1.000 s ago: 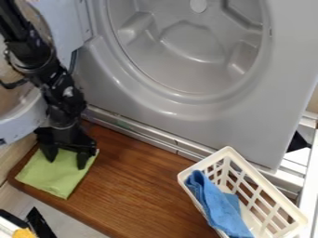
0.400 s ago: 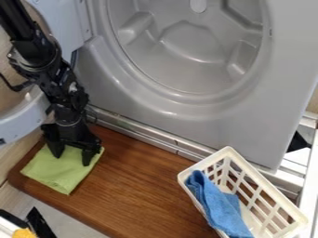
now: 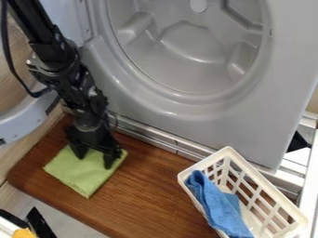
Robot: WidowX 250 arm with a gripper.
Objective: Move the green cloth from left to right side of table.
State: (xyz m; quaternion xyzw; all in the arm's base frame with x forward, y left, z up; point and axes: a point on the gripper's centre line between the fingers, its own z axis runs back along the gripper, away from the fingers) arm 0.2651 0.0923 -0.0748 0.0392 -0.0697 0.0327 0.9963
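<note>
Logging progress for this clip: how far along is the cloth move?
Done: the gripper is down on the green cloth, which has shifted rightward a little. In hand: apparently dragging it, fingers spread. Left: most of the crossing; the cloth lies on the wooden table's left part, well short of the white basket.

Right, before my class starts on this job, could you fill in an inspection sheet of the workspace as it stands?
Surface: brown wooden top, wood grain showing, rounded corner at the left.
Job's things: green cloth lying on the left part of the top.
Clutter: white basket at the right, blue cloth draped over its left side; yellow item in the lower left corner.
End effector: black end effector over the green cloth, fingers apart, pointing down.
Cables: black cable looping beside the arm, upper left.
Surroundings: grey panel with a large rounded recess behind the top.
Spills: nothing seen.
</note>
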